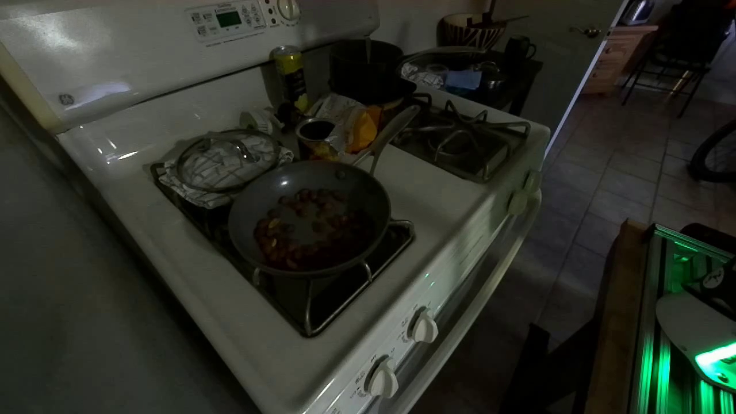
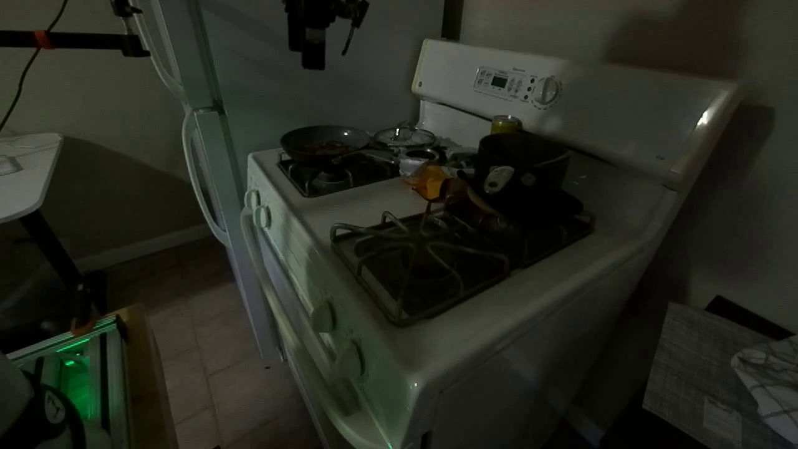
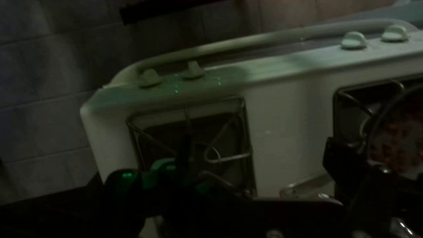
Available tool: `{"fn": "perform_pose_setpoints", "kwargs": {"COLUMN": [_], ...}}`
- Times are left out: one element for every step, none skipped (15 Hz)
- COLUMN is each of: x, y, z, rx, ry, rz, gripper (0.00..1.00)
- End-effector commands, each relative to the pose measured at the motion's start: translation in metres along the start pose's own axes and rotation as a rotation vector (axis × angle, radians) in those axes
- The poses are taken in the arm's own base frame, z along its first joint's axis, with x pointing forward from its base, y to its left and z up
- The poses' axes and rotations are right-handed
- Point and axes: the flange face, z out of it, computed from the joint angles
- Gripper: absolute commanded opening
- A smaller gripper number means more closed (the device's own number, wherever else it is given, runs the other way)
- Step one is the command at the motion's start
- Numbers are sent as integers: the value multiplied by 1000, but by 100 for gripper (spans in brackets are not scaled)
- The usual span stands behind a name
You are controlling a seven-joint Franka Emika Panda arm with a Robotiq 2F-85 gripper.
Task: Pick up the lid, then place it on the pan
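The glass lid [image 1: 227,164] lies on a crumpled checked cloth over the back burner, beside the pan; its thin rim and handle on top show, also in an exterior view [image 2: 405,136]. The dark frying pan [image 1: 264,195] with reddish-brown food sits uncovered on the front burner grate, its long handle pointing along the stove; it also shows in an exterior view [image 2: 341,134]. In the wrist view, part of the pan [image 3: 409,162] shows at the right edge. My gripper [image 3: 261,155] is open, its dark fingers wide apart with nothing between them. It hangs high above the stove. The lid is not visible in the wrist view.
A tall dark pot [image 2: 523,162] stands at the back of the stove. A can [image 1: 315,135], an orange packet [image 1: 363,129] and a yellow bottle [image 1: 292,77] stand near the lid and pan handle. A burner grate [image 2: 424,262] is at the stove's other end. The scene is very dim.
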Motion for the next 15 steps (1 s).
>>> {"fn": "perform_pose_setpoints", "kwargs": {"x": [14, 18, 23, 27, 31, 36, 38, 45, 54, 68, 77, 54, 62, 70, 76], "y": [-34, -47, -66, -86, -105, -128, -145, -166, -184, -198, -202, -190, -197, -201, -202], "z": [-33, -40, -45, -46, -44, -38, -33, -26, -16, -2, 8, -8, 5, 14, 17], "rx": [106, 114, 99, 83, 63, 50, 43, 42, 35, 38, 21, 32, 26, 24, 23], "ry": [181, 250, 320, 377, 426, 469, 525, 590, 651, 658, 662, 648, 647, 641, 637], "rz": [-3, -30, -73, -123, -175, -225, -267, -299, -320, -301, -278, -306, -305, -303, -302], "gripper": [100, 100, 100, 100, 100, 100, 100, 100, 100, 100, 100, 100, 100, 100, 100]}}
